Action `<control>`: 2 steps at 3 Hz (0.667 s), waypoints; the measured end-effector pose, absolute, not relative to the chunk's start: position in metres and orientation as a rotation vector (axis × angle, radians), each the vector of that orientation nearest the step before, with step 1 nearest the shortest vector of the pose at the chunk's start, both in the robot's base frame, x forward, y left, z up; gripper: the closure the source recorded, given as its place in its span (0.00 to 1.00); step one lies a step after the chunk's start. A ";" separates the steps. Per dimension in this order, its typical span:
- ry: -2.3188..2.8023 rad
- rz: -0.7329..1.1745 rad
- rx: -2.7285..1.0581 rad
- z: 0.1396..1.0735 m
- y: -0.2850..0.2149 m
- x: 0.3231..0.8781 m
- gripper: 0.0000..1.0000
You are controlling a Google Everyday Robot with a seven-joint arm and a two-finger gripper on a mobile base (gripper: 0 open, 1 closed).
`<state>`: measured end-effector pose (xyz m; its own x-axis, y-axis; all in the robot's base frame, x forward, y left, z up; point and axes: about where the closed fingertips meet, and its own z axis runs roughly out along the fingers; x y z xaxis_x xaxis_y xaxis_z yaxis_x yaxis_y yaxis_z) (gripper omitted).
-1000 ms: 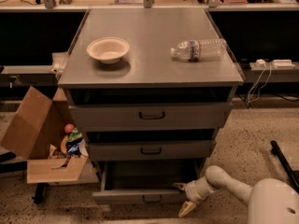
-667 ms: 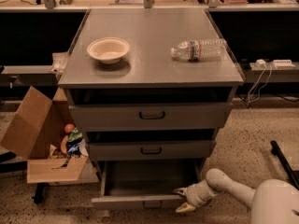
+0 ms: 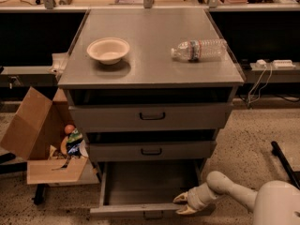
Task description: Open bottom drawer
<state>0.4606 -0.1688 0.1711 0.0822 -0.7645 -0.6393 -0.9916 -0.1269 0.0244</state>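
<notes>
Most of the task appears done: the bottom drawer (image 3: pixel 150 186) is drawn well out from under the cabinet, its shallow tray laid bare and seemingly empty. At most a last stretch of travel is judged to be left, though how much runner remains cannot be seen. The tool (image 3: pixel 183 205) is held at the drawer's front edge, just right of the small black handle (image 3: pixel 152 214); whether it is clenched on the panel or released cannot be told.

The drawer is made of flat grey sheet metal, matt and smooth, with a slim front panel and low side walls. The two drawers above, the middle drawer (image 3: pixel 152 151) and the top drawer (image 3: pixel 151 117), are of the same grey metal with taller fronts, and both are seen shut.

On the table (image 3: pixel 154 69), a dull grey slab, a round pale bowl (image 3: pixel 108 49) is set upright and a clear ribbed plastic bottle (image 3: pixel 199 49) is laid on its side, well apart. An open cardboard box (image 3: pixel 33 130) is placed beside the cabinet.
</notes>
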 end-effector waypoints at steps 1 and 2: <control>1.730 0.729 -1.949 0.171 -0.169 0.461 0.00; 1.730 0.729 -1.949 0.171 -0.169 0.461 0.00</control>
